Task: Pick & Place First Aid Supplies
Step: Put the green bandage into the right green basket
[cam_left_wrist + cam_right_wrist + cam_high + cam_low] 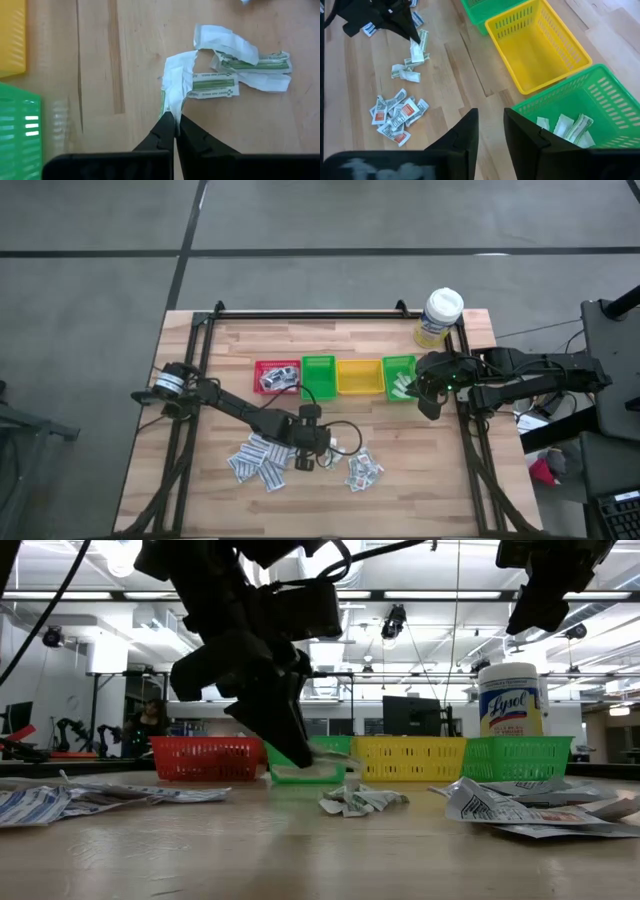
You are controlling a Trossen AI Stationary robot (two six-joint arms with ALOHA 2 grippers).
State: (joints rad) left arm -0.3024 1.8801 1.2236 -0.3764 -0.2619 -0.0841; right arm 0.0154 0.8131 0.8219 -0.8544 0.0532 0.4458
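Observation:
Small white paper packets lie on the wooden table in loose groups: blue-printed ones [255,460], red-printed ones [362,470] and a few green-printed ones [240,70]. My left gripper [174,122] is near the table's middle front, shut on one green-printed packet [177,82]. My right gripper [491,135] hangs open and holds nothing, beside the right-hand green bin [600,100], which holds a few packets [567,125]. My left gripper pinches one end of the green-printed packet [171,107] between its two fingertips. The fingers slant down from above. The packet sticks out beyond the tips, bent, low over the table [305,773]. Whether its far end touches the wood I cannot tell.
Along the table's middle stands a row of small bins: red [277,375] with packets inside, green [318,377], yellow [358,376] and green [398,375]. A white-capped bottle [440,315] stands at the far right corner. Bare wood lies left of the blue-printed packets.

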